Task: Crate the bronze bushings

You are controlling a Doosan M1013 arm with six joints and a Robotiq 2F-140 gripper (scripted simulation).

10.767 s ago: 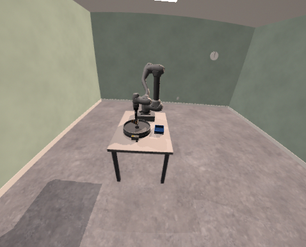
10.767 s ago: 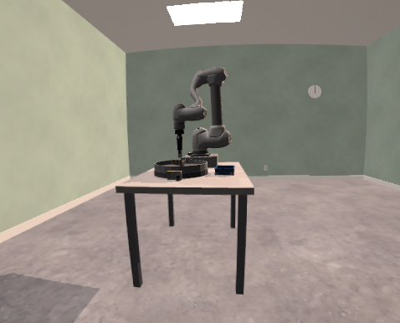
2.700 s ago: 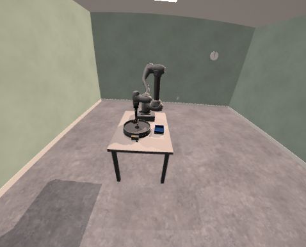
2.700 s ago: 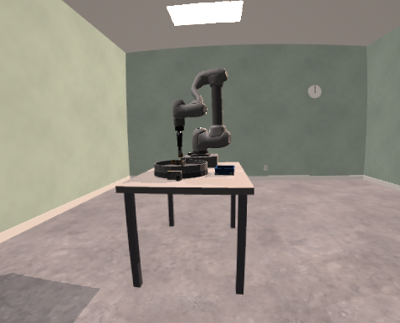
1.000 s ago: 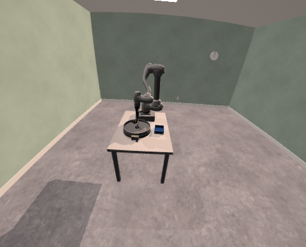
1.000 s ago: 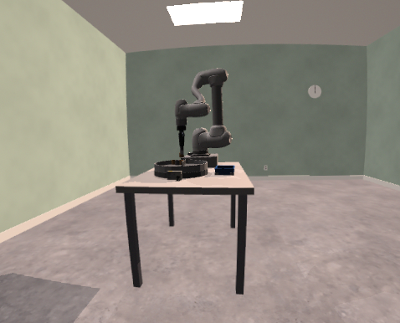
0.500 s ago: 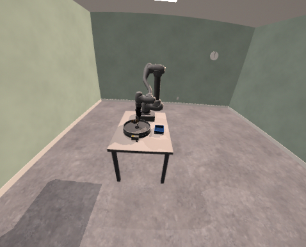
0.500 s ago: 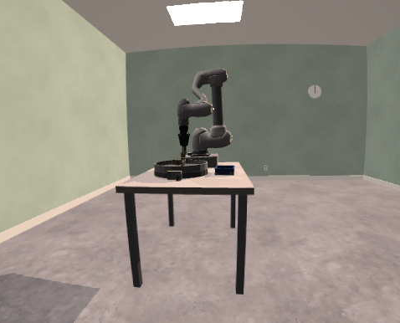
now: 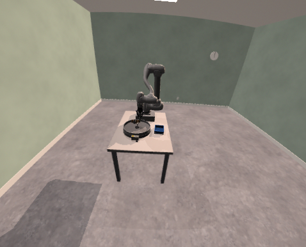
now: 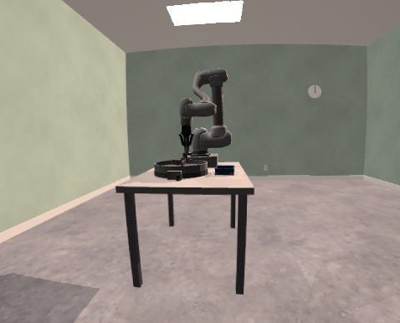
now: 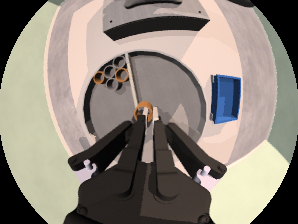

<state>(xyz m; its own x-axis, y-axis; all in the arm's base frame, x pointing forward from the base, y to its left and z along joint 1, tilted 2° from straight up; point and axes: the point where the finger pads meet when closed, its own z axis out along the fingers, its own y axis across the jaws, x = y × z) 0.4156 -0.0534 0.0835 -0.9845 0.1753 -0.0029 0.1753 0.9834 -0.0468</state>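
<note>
My gripper (image 11: 150,112) is shut on a bronze bushing (image 11: 143,110) and holds it over the middle of the round turning table (image 11: 143,98). Several more bushings (image 11: 112,76), bronze and dark steel rings, lie in a cluster at the far left of the turning table. The blue crate (image 11: 225,98) stands on the table top to the right of the turning table. In the top and exterior views the gripper (image 9: 137,119) hangs just above the turning table (image 9: 136,128), with the crate (image 9: 159,129) to its right. The gripper (image 10: 186,151) also shows in the exterior view.
The arm's base (image 9: 148,116) stands at the back of the small table (image 9: 141,137), behind the turning table. The arm's base shows at the top of the wrist view.
</note>
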